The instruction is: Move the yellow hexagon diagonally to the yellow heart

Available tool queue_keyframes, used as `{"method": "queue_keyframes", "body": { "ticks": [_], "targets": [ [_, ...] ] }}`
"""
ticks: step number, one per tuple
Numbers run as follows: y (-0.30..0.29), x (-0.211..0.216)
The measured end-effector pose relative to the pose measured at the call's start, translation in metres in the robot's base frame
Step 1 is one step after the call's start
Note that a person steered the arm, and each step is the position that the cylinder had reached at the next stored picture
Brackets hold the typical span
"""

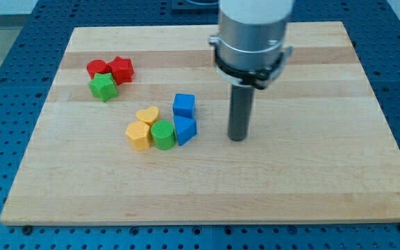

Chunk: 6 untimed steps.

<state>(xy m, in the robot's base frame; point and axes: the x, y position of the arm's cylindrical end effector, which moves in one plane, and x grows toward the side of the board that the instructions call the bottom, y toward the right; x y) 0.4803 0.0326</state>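
Red blocks (111, 68) and green star (103, 86) sit at 10 o'clock. Yellow hexagon (138, 135) is just left of centre, touching yellow heart (148, 115) at its 1 o'clock and the green cylinder (163, 134). It's probably light, rigid and slides easily; push a flat side. Blue blocks (184, 118) come next. My tip (237, 138) is right of them. No jaws, just a rod.

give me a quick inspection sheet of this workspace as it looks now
surface: wooden board, flat on a blue perforated base.
job's things: yellow hexagon sits at the view's lower left of the yellow heart, touching or nearly so.
clutter: green cylinder, blue cube and blue wedge crowd beside them; red blocks and green star toward the view's upper left.
grippers: no jaws; my tip stands apart at the view's right of the blue wedge.
cables: nothing seen.
surroundings: grey floor at the view's upper left and a red thing at the upper right, beyond the base.
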Motion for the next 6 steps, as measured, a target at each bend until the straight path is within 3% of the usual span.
{"method": "queue_keyframes", "body": {
  "ticks": [4, 5, 6],
  "targets": [
    [-0.110, -0.025],
    [-0.127, -0.010],
    [-0.132, 0.034]
  ]
}}
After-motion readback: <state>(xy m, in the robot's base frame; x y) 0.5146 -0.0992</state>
